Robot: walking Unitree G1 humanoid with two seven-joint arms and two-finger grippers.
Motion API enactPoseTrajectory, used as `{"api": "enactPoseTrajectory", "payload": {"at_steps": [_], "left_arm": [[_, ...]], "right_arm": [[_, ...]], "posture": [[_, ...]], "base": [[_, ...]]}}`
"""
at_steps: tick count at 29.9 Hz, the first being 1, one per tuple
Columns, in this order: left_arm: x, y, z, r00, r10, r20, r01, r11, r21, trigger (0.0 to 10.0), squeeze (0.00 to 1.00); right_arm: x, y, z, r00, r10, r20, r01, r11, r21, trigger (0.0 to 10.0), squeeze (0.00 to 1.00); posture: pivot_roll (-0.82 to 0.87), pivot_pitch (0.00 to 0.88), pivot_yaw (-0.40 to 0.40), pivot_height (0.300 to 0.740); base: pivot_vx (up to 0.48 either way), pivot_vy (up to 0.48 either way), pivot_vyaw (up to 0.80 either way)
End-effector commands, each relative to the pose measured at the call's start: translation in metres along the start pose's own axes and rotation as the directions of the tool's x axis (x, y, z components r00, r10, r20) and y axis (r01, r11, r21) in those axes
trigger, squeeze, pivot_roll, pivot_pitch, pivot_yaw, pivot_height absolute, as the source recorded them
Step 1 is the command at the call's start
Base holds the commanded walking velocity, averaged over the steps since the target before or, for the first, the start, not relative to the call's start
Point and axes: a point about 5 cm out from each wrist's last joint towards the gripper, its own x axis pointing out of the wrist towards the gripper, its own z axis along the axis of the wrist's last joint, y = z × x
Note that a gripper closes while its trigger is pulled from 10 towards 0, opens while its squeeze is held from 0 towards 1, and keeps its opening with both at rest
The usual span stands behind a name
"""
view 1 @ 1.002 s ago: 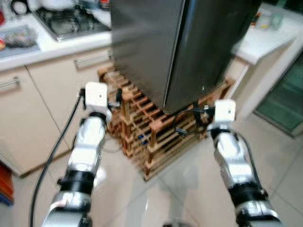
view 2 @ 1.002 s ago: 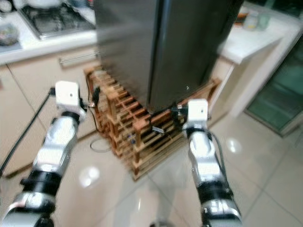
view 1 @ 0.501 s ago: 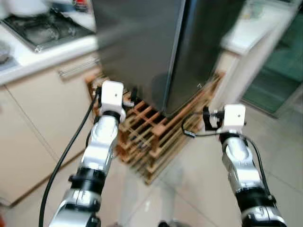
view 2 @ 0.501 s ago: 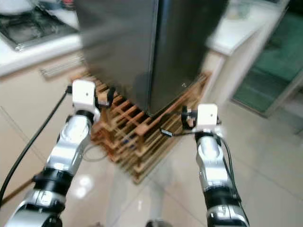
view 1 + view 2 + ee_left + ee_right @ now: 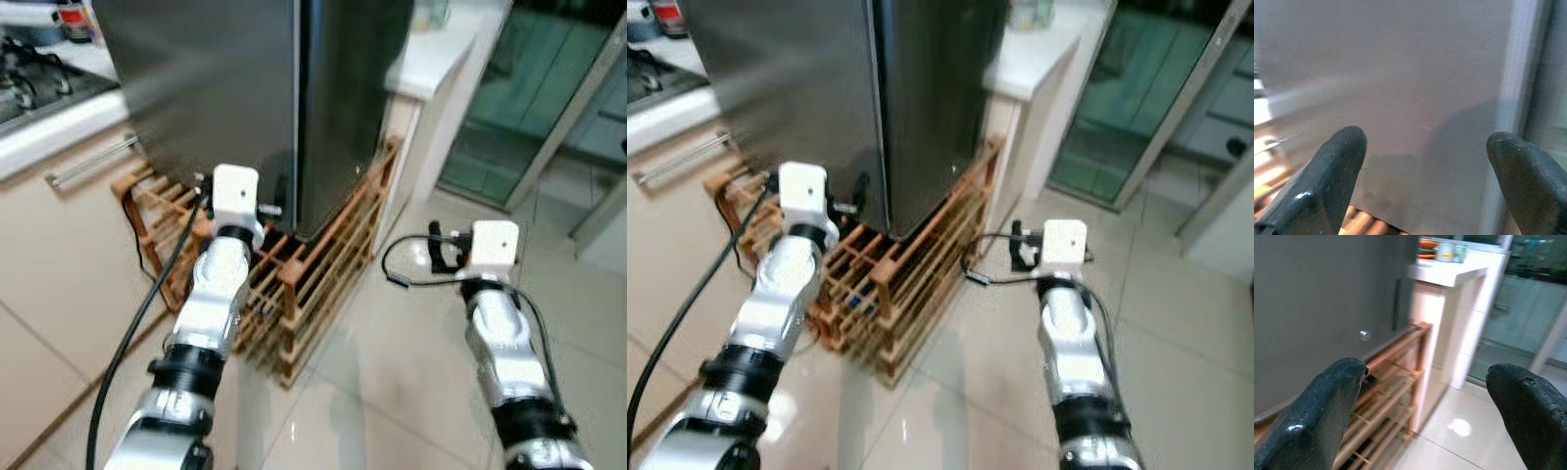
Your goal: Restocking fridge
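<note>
A tall dark grey fridge (image 5: pixel 225 88) stands shut on a slatted wooden rack (image 5: pixel 313 274). My left gripper (image 5: pixel 1427 142) is open and empty, held close to the fridge's lower front face beside the door seam (image 5: pixel 1518 98). My right gripper (image 5: pixel 1425 377) is open and empty, held over the tiled floor to the right of the rack. It looks along the fridge's dark side (image 5: pixel 1322 298) and the rack's corner post (image 5: pixel 1420 352). Neither gripper touches anything.
A white counter (image 5: pixel 431 59) with jars stands behind the fridge on the right, and a green glass door (image 5: pixel 529 108) lies further right. A stove (image 5: pixel 29 78) and cabinet handle (image 5: pixel 93 162) are on the left. A black cable (image 5: pixel 137 323) trails along my left arm. Glossy floor tiles (image 5: pixel 392 392) lie ahead.
The whole view has swung to the right, so the fridge and rack sit further left and the glass door has come in. Both arms stay raised and both grippers stay open.
</note>
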Motion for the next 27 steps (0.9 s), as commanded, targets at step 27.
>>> {"api": "enactPoseTrajectory", "payload": {"at_steps": [27], "left_arm": [[0.023,-0.027,0.035,0.993,-0.099,0.057,0.101,0.995,-0.023,10.0,0.00]], "right_arm": [[0.000,-0.008,0.001,1.000,0.011,-0.003,-0.011,0.999,-0.039,10.0,0.00]], "posture": [[-0.06,0.000,-0.020,0.740]], "base": [[0.000,0.000,-0.03]]}}
